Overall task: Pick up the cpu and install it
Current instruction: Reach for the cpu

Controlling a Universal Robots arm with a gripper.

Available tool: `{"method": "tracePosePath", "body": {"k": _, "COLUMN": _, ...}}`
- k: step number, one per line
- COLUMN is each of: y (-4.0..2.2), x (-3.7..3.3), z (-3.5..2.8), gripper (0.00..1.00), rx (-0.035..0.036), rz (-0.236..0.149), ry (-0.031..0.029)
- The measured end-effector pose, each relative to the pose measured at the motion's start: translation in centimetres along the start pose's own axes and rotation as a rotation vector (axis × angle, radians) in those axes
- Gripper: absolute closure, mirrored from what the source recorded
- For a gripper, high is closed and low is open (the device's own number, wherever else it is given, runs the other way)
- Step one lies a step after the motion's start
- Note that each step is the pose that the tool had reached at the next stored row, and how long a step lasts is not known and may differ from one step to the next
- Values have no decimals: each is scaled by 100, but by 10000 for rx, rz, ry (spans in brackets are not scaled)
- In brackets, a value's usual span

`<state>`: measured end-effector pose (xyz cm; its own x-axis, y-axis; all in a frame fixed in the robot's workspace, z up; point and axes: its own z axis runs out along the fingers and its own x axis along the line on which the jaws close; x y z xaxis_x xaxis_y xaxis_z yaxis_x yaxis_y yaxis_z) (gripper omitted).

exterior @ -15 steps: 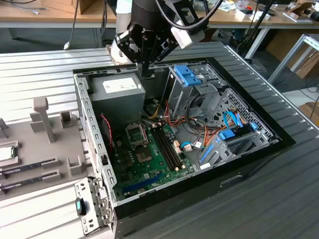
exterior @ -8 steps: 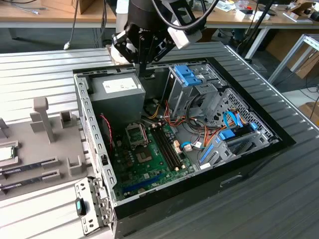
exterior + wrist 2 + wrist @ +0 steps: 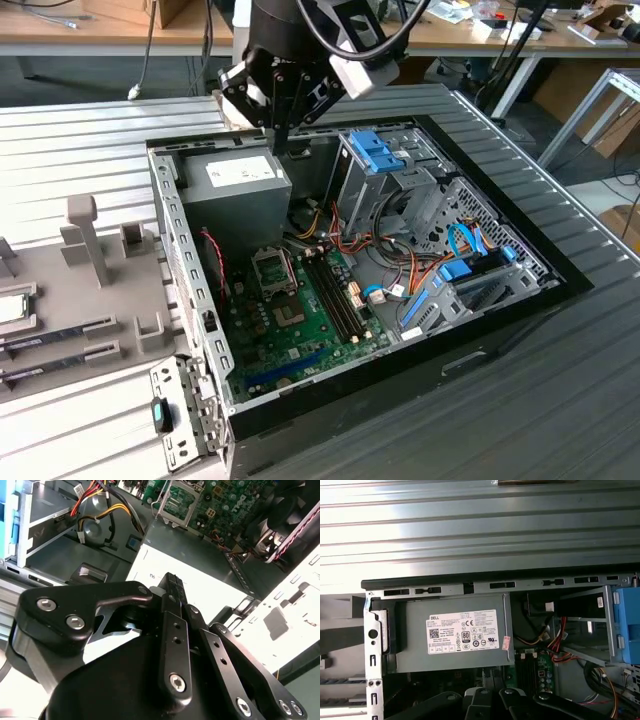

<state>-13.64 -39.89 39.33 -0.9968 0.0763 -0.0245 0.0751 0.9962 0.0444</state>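
We are looking at the black two-fingered gripper (image 3: 281,145) hanging over the far end of the open black-and-silver computer case (image 3: 172,240). It is hovering just above the grey metal power-supply box (image 3: 235,190), which is carrying a white label. In the second wrist view its fingers (image 3: 175,595) are sitting narrow, drawn together with nothing between them.

The cpu (image 3: 12,306), a small silvery square chip with a thin green rim, is lying well apart from the gripper. It is resting on the grey moulded fixture tray (image 3: 70,290) at the exterior view's left, outside the case. Near it on that tray, two long narrow memory sticks (image 3: 50,340) are lying flat.

Inside the case we are seeing the green circuit board (image 3: 300,325) with its square metal-framed socket (image 3: 273,270) sitting beside the power-supply box. A blue plastic drive bracket (image 3: 378,150) is standing to the exterior view's right of the gripper. The case is resting on a ribbed grey metal table (image 3: 90,130).
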Motion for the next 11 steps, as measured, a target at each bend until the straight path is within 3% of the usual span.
{"method": "tracePosePath", "body": {"k": 11, "y": -6, "x": 75, "z": -2, "gripper": 89, "rx": 1, "rz": -1, "ry": 0}}
